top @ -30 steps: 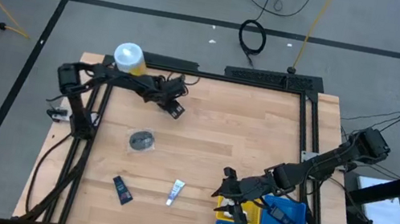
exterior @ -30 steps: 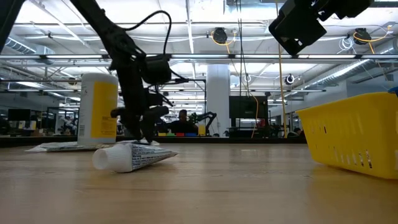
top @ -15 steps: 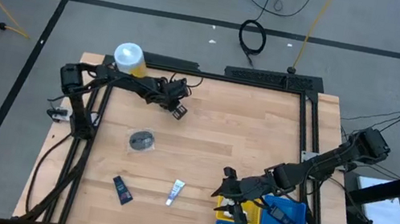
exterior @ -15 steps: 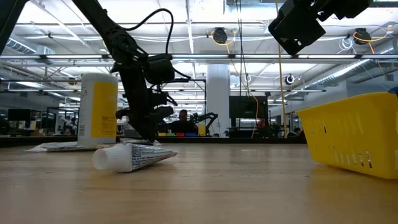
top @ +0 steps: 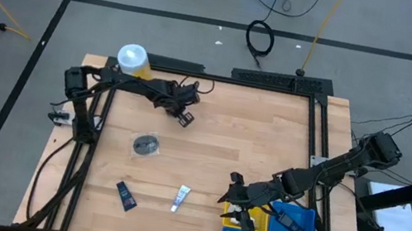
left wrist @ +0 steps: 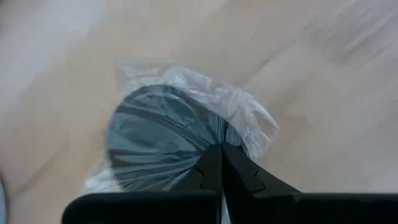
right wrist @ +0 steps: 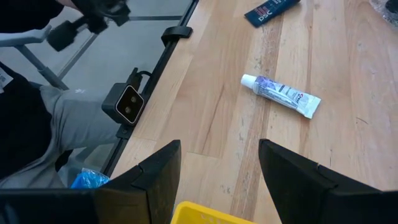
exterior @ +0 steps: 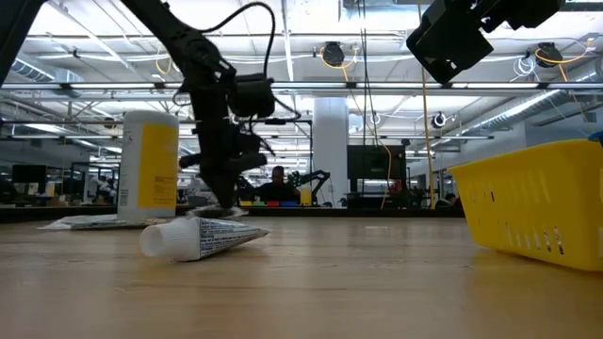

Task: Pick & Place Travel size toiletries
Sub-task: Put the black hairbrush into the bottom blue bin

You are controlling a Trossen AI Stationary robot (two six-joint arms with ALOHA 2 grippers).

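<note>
right claw (top: pixel 238 211) open over yellow bin (top: pixel 255 220).

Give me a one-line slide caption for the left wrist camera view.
Left gripper, fingers shut, holding a round grey jar in crinkled clear wrap just over the wooden table.

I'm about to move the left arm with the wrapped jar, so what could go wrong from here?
1. The left gripper is shut on the bagged jar. Moving sideways this low might knock the jar into other things.
2. The loose plastic wrap might be pinched alone, letting the jar slip or swing.
</note>
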